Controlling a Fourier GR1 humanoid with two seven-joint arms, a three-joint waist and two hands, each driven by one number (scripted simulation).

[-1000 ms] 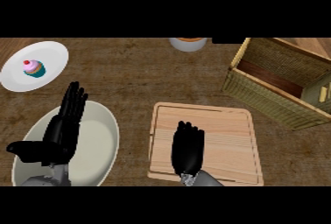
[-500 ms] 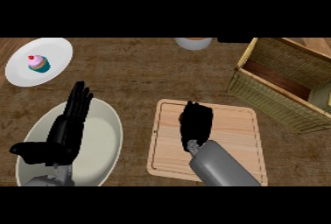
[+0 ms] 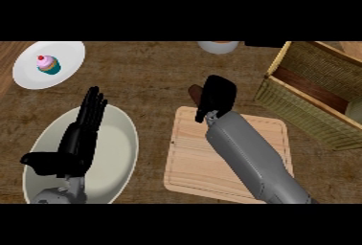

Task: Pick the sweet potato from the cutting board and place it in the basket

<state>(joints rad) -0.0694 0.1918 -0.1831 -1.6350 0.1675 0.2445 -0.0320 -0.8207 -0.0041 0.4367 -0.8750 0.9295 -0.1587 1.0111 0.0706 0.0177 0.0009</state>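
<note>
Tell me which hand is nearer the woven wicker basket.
Right. The right hand hangs over the far edge of the wooden cutting board, just left of the woven wicker basket. The left hand rests open over the white oval bowl, far across the counter.

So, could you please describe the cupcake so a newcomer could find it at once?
Look to the counter's far left corner, where a small white plate sits. The cupcake stands on it: teal wrapper, pink frosting, red cherry, the only brightly coloured thing in view.
</note>
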